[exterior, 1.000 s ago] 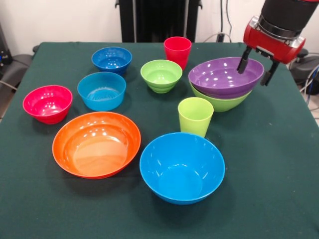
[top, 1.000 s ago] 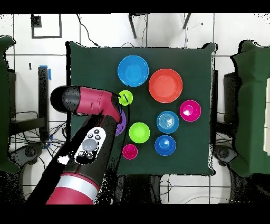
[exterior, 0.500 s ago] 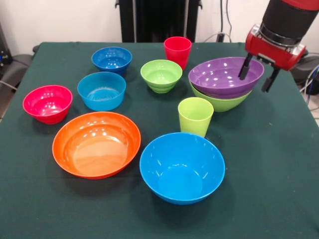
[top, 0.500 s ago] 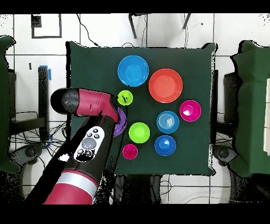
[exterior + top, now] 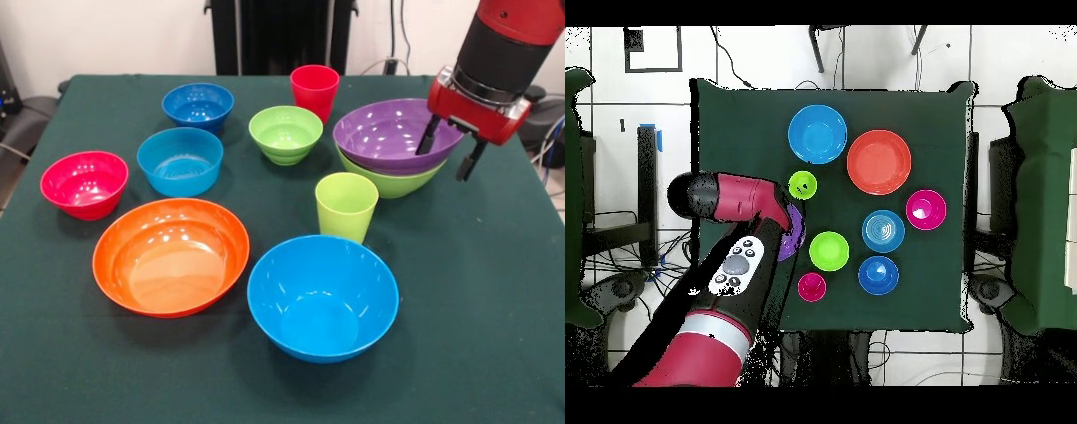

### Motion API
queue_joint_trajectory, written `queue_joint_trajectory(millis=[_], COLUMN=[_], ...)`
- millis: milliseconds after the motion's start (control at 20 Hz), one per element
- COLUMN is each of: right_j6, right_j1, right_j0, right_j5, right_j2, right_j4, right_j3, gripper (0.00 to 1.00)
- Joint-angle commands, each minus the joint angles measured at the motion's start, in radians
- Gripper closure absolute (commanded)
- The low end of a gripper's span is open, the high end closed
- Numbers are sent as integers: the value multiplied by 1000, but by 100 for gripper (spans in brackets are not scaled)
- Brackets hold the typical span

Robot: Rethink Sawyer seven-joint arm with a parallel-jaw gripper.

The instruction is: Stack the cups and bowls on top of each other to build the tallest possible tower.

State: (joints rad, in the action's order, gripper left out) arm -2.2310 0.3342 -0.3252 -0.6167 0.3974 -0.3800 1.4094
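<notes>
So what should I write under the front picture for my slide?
Robot gripper open beside the purple bowl nested in a green bowl.

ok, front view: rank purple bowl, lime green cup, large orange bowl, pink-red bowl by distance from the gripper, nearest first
1. purple bowl, directly at the gripper, nested in the large lime-green bowl
2. lime green cup, toward table centre
3. large orange bowl, front left
4. pink-red bowl, far left edge

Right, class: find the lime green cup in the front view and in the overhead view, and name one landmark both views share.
Front view: the lime green cup stands right of centre, upright, just behind the large light blue bowl.
Overhead view: the cup sits left of centre, just below that large bowl.
Shared landmark: the large orange bowl, beside the large light blue one.
</notes>
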Motion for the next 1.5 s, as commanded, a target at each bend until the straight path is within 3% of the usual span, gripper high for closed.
queue_joint_trajectory(millis=[50, 1500], right_j6=[-62, -50], right_j1=[-61, -84], right_j0=[-11, 1], right_j5=[57, 102], right_j2=[-138, -151], right_j4=[57, 64], right_j3=[47, 47], gripper=[0, 0])
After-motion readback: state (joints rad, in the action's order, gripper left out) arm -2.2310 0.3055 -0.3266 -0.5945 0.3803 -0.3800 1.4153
